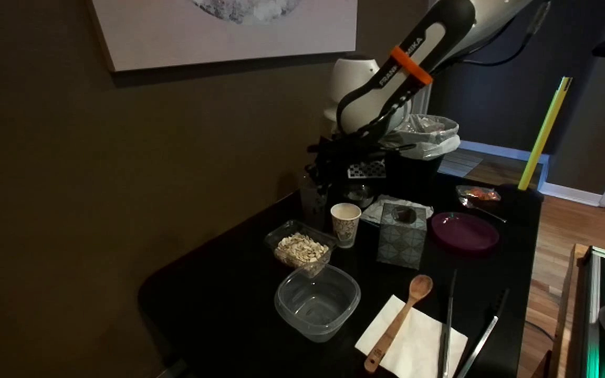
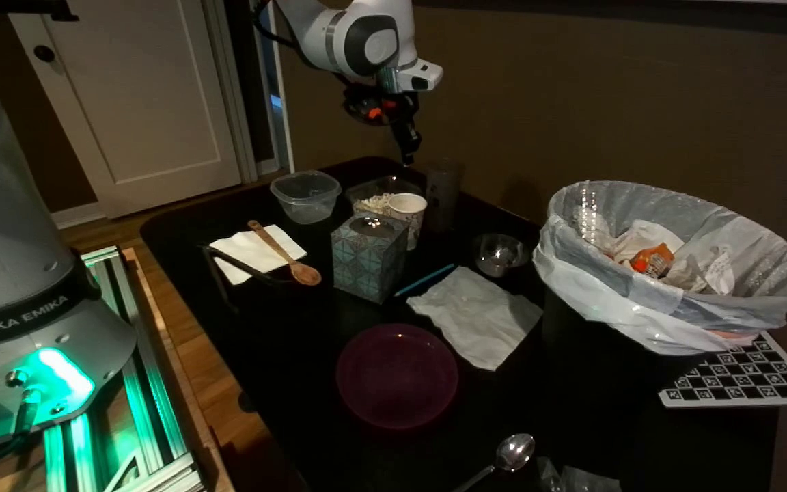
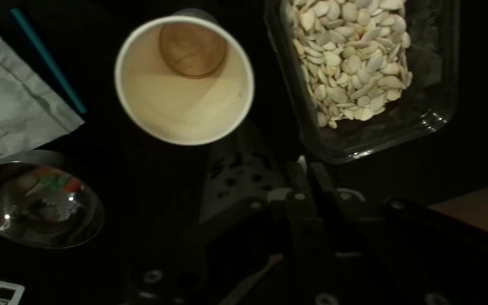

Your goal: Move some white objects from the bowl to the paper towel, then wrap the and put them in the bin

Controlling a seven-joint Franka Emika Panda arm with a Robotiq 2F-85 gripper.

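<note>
Shut well above the table, my gripper (image 3: 306, 167) has the pale tip of one white seed (image 3: 302, 161) poking out between its fingers. The rest of that seed is hidden. Close by, the bowl, a clear rectangular tub (image 3: 367, 146), holds many more white seeds (image 3: 350, 59); the fingertips are beyond its near corner in the wrist view. The paper towel (image 2: 475, 318) lies flat and slightly crumpled, bare on top in an exterior view. Behind it stands the bin (image 2: 612, 314), dark with a pale liner and rubbish inside. In an exterior view the gripper (image 2: 407, 160) hangs above the tumbler's side of the tub.
A paper cup (image 3: 184, 127), a translucent tumbler (image 2: 443, 195) and a tissue box (image 2: 369, 263) stand near the tub. A small glass bowl (image 2: 499, 254), a blue stick (image 2: 424, 280) and a maroon plate (image 2: 397, 376) surround the towel. A napkin (image 1: 428, 341) carries a wooden spoon (image 1: 397, 325).
</note>
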